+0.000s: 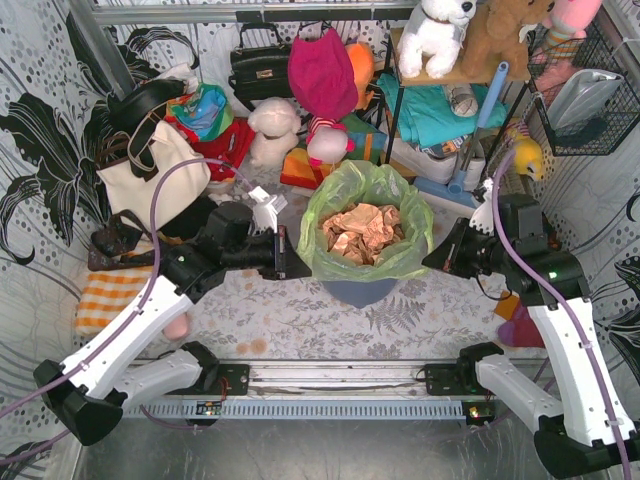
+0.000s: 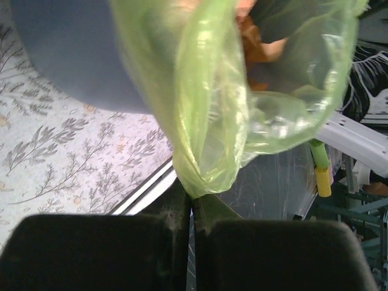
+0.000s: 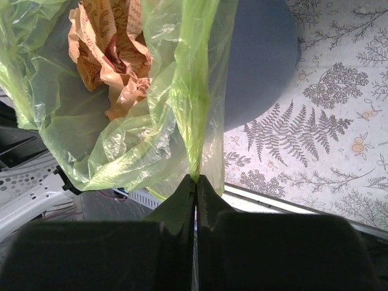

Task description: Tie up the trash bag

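Both jaws clamped on trash bag [image 1: 352, 184] rim, pinch visible only in wrist views

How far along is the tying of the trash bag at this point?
Done: grasping. The left gripper and right gripper are each shut on a gathered fold at opposite sides of the trash bag. In hand: nothing beyond that pinch. Left: the mouth gapes over the crumpled paper, the bag sits in the bin, no knot.
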Controlling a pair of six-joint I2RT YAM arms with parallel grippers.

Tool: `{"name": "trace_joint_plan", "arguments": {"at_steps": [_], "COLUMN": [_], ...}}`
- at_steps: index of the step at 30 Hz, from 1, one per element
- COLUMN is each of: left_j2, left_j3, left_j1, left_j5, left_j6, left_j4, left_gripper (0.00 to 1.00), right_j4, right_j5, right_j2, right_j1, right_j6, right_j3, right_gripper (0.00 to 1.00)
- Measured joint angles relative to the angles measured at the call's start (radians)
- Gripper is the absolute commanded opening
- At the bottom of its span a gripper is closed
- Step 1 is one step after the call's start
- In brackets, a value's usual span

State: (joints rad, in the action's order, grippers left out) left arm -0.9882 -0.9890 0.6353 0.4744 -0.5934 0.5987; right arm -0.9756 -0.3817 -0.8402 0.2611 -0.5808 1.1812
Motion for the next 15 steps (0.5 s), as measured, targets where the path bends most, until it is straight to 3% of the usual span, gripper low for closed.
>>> {"name": "trace_joint_plan", "arguments": {"at_steps": [9,15], "left_j2": [0.0,-0.023], "left_j3": [-0.154,-0.262], "left_j1": [0.0,-0.002], "left_j5": [0.072,0.069], "left_j6": [0.069,0.101], "left_j4": [0.046,0.056], "left_gripper": [0.09,0.09], "right_j4": [-0.038,0.013], "right_j5": [0.008,0.011], "right_j2": [-0.045,-0.064], "right_j1": [0.0,0.0], "right_j6": [0.037,0.043], "right_j3": [0.188,0.225], "right_gripper": [0.0,0.0]}}
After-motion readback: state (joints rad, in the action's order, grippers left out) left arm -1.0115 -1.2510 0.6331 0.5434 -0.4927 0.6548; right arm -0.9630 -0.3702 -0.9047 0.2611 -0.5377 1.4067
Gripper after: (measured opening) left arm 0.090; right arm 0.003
